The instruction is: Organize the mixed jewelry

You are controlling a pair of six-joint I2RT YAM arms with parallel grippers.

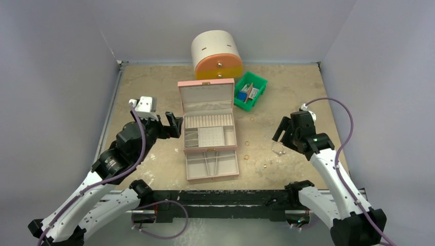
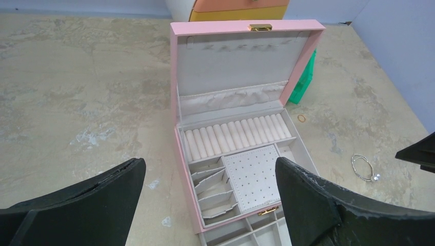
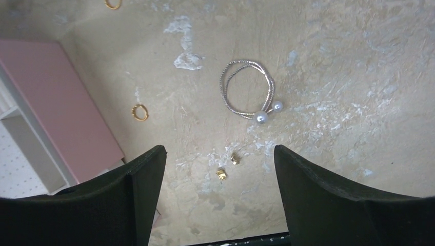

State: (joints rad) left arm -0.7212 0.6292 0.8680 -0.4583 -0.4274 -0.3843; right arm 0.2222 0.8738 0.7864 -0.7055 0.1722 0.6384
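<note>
— Which step are we at?

— An early one, I'd say. The pieces lie loose on the mottled beige counter (image 1: 154,87), to the right of the open pink jewellery box with grey lining (image 1: 208,87). I can make out nothing on its ring rolls or in its trays.

— And the arms?

— The right pincer (image 3: 218,154) hangs released and empty over the scatter. The thin silvery twisted-wire hoop with two pearl beads (image 3: 261,117) lies flat just ahead of its fingers. Two tiny gold studs (image 3: 235,159) sit on the counter farther off, toward the front edge, and a small gold ring (image 3: 140,111) lies near the box's pink wall. The left pincer (image 2: 209,164) is likewise spread wide, holding nothing, and faces the box from its left side.

— So what's next?

— Probably a pick by the right arm. The hoop is closest beneath it, so a straight drop and a close at counter level might do. The studs would need a move toward the front edge. Flat wire offers little to grip, so the fingers must meet it low, across its width.
</note>
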